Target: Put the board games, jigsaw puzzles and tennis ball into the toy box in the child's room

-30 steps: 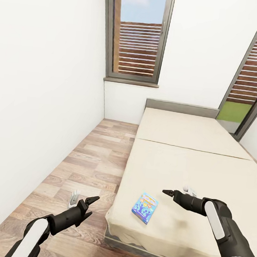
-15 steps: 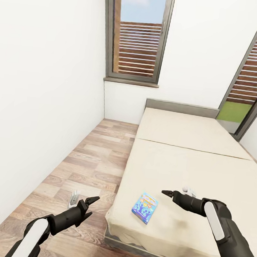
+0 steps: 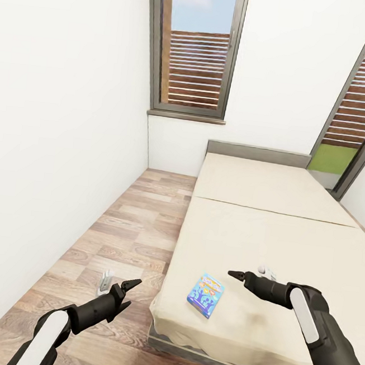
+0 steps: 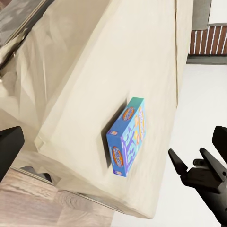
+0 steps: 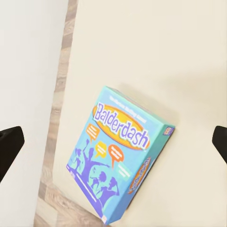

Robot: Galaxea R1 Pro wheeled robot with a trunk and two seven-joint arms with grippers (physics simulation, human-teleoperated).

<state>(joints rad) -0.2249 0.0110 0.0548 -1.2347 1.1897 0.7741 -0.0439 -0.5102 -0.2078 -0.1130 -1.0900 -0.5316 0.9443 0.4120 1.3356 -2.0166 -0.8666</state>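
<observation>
Head view: a white-walled bedroom with a wood-plank floor (image 3: 128, 222) on the left and a low bed (image 3: 273, 226) with a beige mattress and grey headboard on the right. A tall window (image 3: 196, 49) stands in the far wall. A small blue board game (image 3: 206, 294) lies flat on the mattress near its near left corner. The right gripper (image 3: 234, 275) hovers over the bed just right of the box, apart from it; from this angle I cannot tell how far its fingers are spread. The left gripper (image 3: 130, 293) hangs over the floor, left of the bed, its two fingers parted and holding nothing.

Left wrist view: the blue board game (image 4: 126, 136) rests on the mattress close to the bed's edge, with the right gripper's dark fingers (image 4: 201, 165) near it.

Right wrist view: the box (image 5: 120, 153), printed "Balderdash", lies between the gripper's two dark fingertips (image 5: 9, 144), which sit wide apart at opposite edges of the picture, not touching it.
</observation>
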